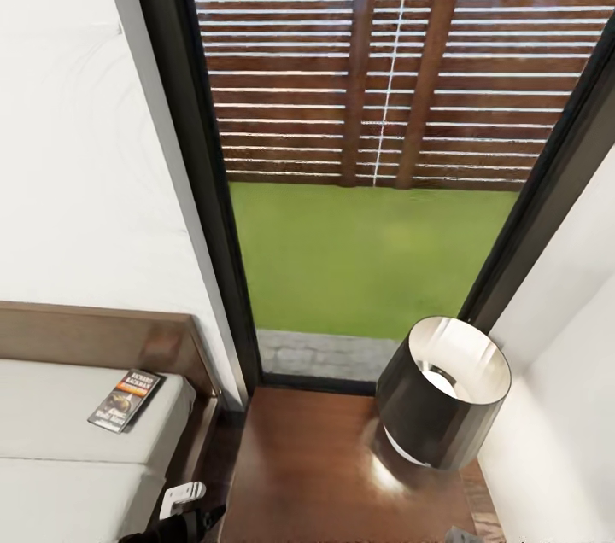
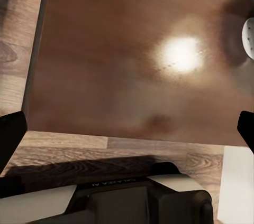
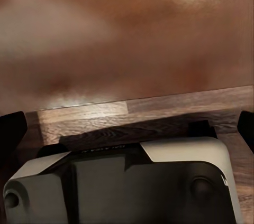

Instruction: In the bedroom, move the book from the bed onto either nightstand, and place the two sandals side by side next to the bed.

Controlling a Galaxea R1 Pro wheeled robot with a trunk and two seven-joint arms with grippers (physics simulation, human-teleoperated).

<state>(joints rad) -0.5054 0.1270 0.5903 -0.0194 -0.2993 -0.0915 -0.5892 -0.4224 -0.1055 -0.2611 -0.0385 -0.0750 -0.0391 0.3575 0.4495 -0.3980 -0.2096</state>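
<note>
The book (image 1: 125,399) lies on the bed (image 1: 51,406); at three o'clock, a lamp (image 1: 442,394) crowds the nightstand (image 1: 316,466). Both end effectors spread, empty.

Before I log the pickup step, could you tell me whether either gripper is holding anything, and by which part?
Nothing is held: the left gripper and right gripper are both open and empty over the nightstand; the book lies on the bed.
</note>
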